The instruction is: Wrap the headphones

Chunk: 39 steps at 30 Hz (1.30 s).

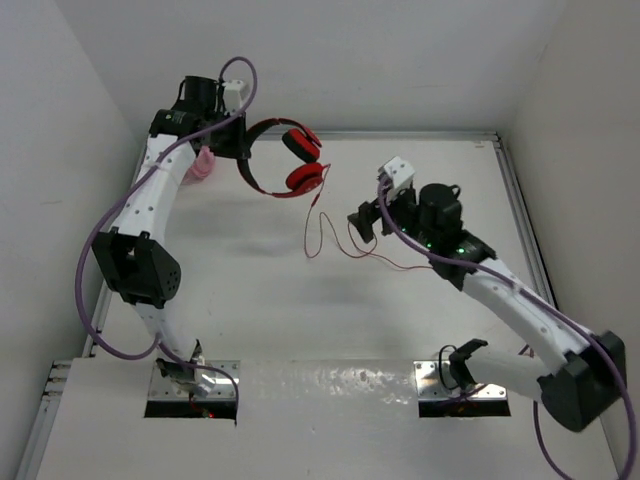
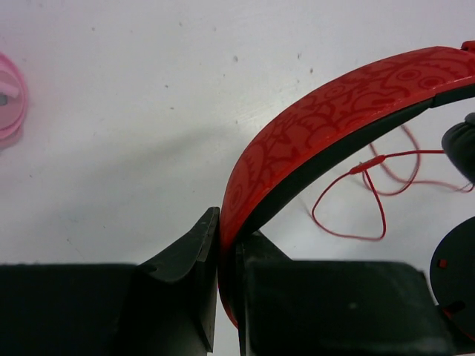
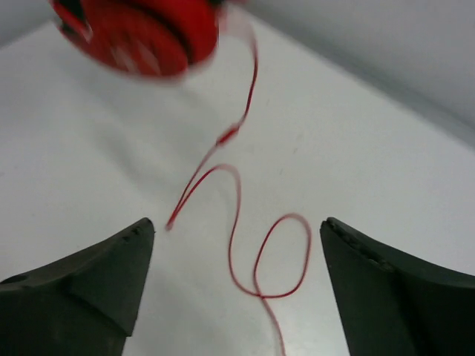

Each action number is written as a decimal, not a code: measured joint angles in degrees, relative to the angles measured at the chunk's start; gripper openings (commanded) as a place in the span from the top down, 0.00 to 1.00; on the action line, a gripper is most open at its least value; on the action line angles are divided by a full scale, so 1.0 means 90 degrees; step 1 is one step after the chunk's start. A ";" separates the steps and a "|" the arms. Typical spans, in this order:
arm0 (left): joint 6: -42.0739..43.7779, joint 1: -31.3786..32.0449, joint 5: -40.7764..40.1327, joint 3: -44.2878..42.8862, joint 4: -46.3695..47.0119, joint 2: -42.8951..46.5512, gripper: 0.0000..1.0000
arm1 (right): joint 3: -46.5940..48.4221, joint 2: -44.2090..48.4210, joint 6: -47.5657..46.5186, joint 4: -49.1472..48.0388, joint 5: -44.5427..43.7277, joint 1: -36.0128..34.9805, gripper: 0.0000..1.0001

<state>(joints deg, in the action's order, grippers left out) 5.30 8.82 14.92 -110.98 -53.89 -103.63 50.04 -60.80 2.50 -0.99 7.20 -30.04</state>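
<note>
Left wrist: clamps the headphones by the headband in the closed left gripper, ear cups off to its right. Right wrist: right gripper spread wide, empty; cord looped on bench between its fingers.

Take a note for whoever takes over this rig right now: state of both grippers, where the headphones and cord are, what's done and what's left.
Left gripper: shut on the headband of the red headphones, held up above the table, left of centre.
Right gripper: open, holding nothing, pointed at the cord.
Cord: loose, running down from an ear cup and lying in loops on the table in front of the right gripper.
Pink headphones: beside the left arm, not part of the job.
Done: headband gripped.
Left: the cord is not wrapped at all; probably catch it with the right gripper and wind it around the headphones.
</note>
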 measured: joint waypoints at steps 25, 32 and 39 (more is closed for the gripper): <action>-0.2548 -0.0517 0.0478 -0.1800 0.0257 -0.0277 1.00 | 0.1729 -0.6190 0.1702 -0.3111 -0.0736 -0.0058 1.00; -0.2897 -0.0702 0.0265 -0.1800 0.0248 -0.0787 1.00 | 0.2001 -0.6020 0.1860 -0.1664 -0.0707 -0.0845 1.00; -0.3087 -0.0729 -0.0066 -0.1324 0.0551 -0.1120 1.00 | 0.5134 -0.6006 0.1319 0.2004 0.0175 -0.2540 1.00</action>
<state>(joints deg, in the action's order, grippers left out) -22.48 2.26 14.33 -122.89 -48.93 -113.71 96.25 -114.85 14.37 17.04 8.78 -52.90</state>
